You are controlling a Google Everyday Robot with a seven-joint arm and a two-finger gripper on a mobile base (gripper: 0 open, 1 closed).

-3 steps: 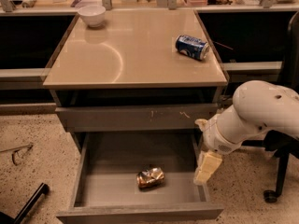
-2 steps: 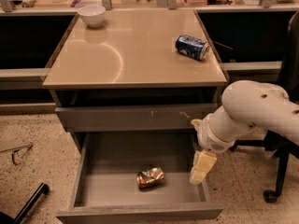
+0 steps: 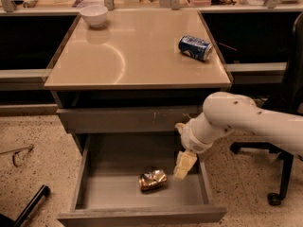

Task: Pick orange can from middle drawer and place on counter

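Counter (image 3: 132,56): beige glossy surface, directly above the middle drawer (image 3: 142,216); broad bare area toward its front, likely the set-down spot

Middle drawer: pulled fully out toward the camera, interior exposed, which is why an approach from above is possible. The closed scratched drawer front (image 3: 123,119) sits just above and behind it

Robot arm (image 3: 246,117): white, enters from the right of the middle drawer, elbow bent so the wrist drops down over the drawer's right half

Blue can (image 3: 195,48): on its side on the counter, up and right of the drawer; not the target

White bowl (image 3: 93,16): far back-left corner of the counter, well apart from the drawer

Orange can (image 3: 152,179): crumpled, lying on its side on the drawer floor, near centre, toward the front

Gripper (image 3: 183,164): pale, pointing down inside the drawer, just right of the orange can and apparently not touching it; holds nothing. It is parted, fully open. Judgement: reaching phase, a short shift left needed before grasping
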